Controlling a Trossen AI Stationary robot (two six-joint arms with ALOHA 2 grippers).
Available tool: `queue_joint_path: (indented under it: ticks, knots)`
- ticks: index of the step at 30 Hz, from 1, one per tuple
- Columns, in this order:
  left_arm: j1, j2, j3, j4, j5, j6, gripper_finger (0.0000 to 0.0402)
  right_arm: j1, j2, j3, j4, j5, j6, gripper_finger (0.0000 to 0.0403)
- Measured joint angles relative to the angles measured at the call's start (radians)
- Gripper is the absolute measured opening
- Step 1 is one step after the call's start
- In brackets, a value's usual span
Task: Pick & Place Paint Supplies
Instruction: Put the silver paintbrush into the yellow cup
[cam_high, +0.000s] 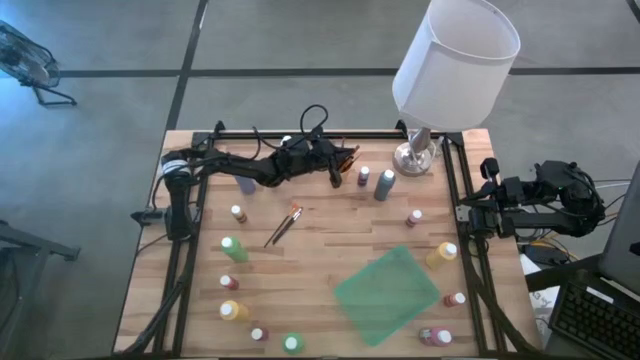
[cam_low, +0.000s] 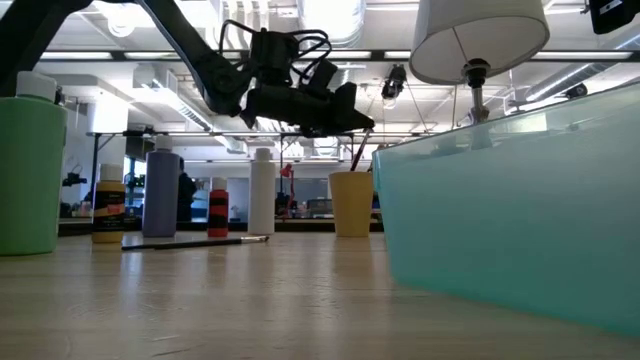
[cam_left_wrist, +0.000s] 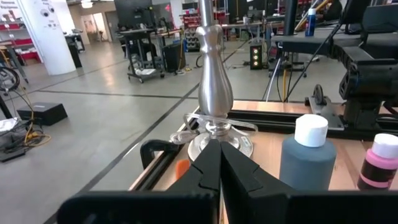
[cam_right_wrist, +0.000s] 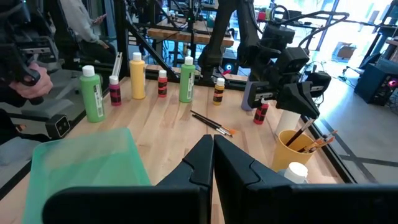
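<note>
My left gripper (cam_high: 347, 160) hovers near the table's far edge, over a yellow cup (cam_low: 350, 205) that holds orange-tipped brushes (cam_right_wrist: 323, 140). It is shut on a thin brush (cam_low: 359, 150). Two more brushes (cam_high: 284, 225) lie flat on the wood. Paint bottles stand upright around the table: green (cam_high: 233, 249), yellow (cam_high: 441, 254), grey-blue (cam_high: 385, 184) and dark pink (cam_high: 363, 177), plus several small ones. My right gripper (cam_high: 470, 215) waits shut at the table's right edge. My left gripper pinches the thin brush by the upper end of its handle (cam_right_wrist: 309, 124) between its two fingertips. The fingers lie about level and point toward the lamp. The brush hangs slanting below them, and its lower end (cam_low: 353, 170) reaches down into the yellow cup.
A lamp with a white shade (cam_high: 455, 60) and silver base (cam_high: 415, 157) stands at the far right, just beyond the left gripper. A translucent green tray (cam_high: 387, 295) sits near the front right. Black rails (cam_high: 455, 190) line the table's edges.
</note>
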Motion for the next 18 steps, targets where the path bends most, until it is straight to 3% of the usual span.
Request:
queue_joint_path:
  ticks: [18]
  knots:
    - [0.007,0.098,0.023,0.003,-0.019,-0.007,0.0001,0.000,0.000,0.000,0.000,0.000,0.000,0.0008]
